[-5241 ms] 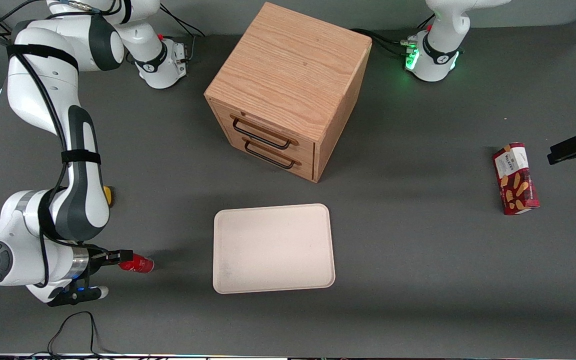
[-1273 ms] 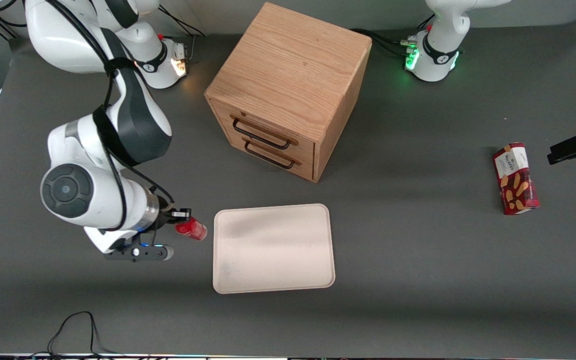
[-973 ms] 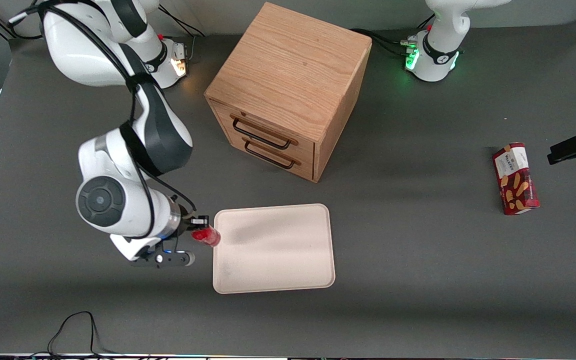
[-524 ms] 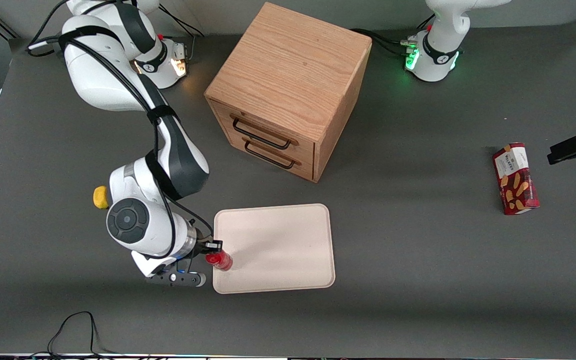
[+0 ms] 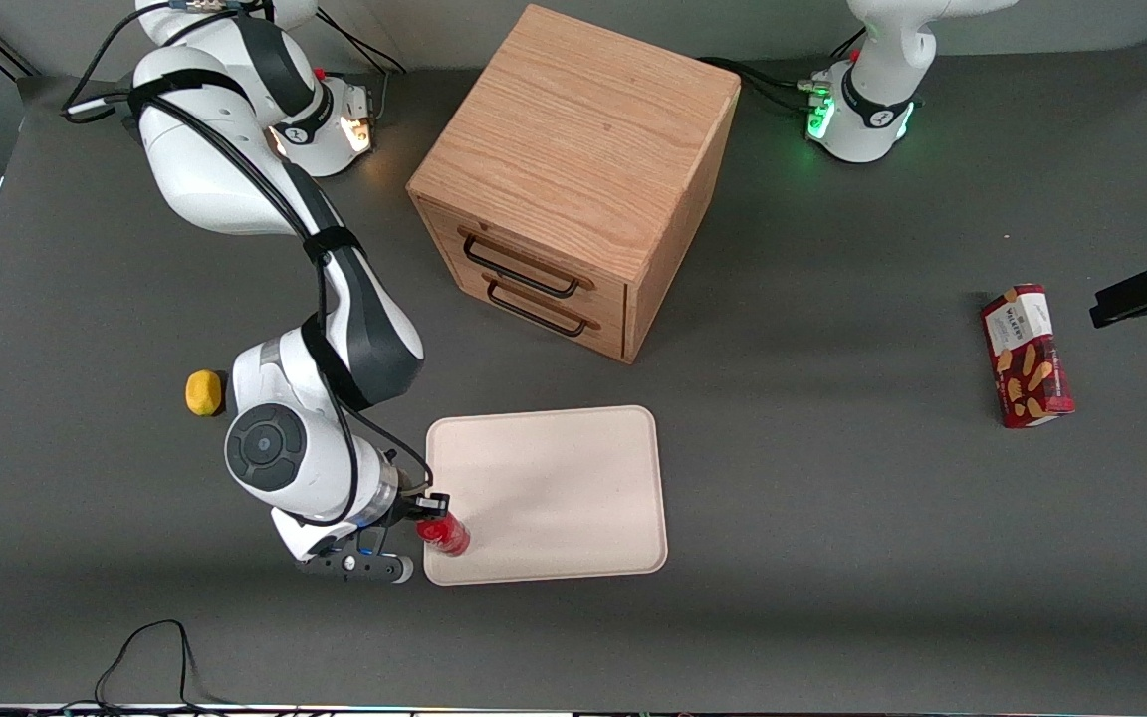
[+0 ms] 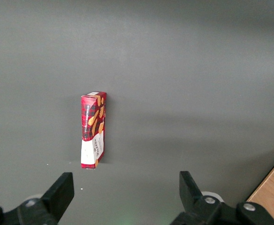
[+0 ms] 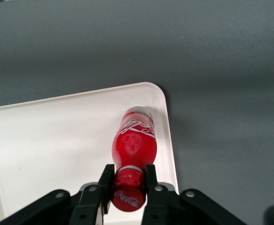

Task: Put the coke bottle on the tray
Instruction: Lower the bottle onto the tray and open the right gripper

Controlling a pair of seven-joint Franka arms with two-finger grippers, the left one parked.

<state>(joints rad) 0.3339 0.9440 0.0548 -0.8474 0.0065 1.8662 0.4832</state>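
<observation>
Gripping the bottle [image 7: 134, 140] by its cap, gripper [image 7: 127, 183] fingers clenched, body hanging below them over the tray [image 7: 48, 140] corner, near its rim. Risks tipping off that rim if released here.

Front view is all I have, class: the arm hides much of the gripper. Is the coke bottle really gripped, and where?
Observer: Yes. In the right wrist view the gripper is shut on the coke bottle, its fingers clamping the red cap.
Operator: Is the bottle over the tray?
Observer: Its base hangs over the tray close to a rounded corner, just inside the rim.
Operator: Anything lying on the tray under it?
Observer: Nothing; the wrist view shows only bare cream surface around the bottle.
</observation>
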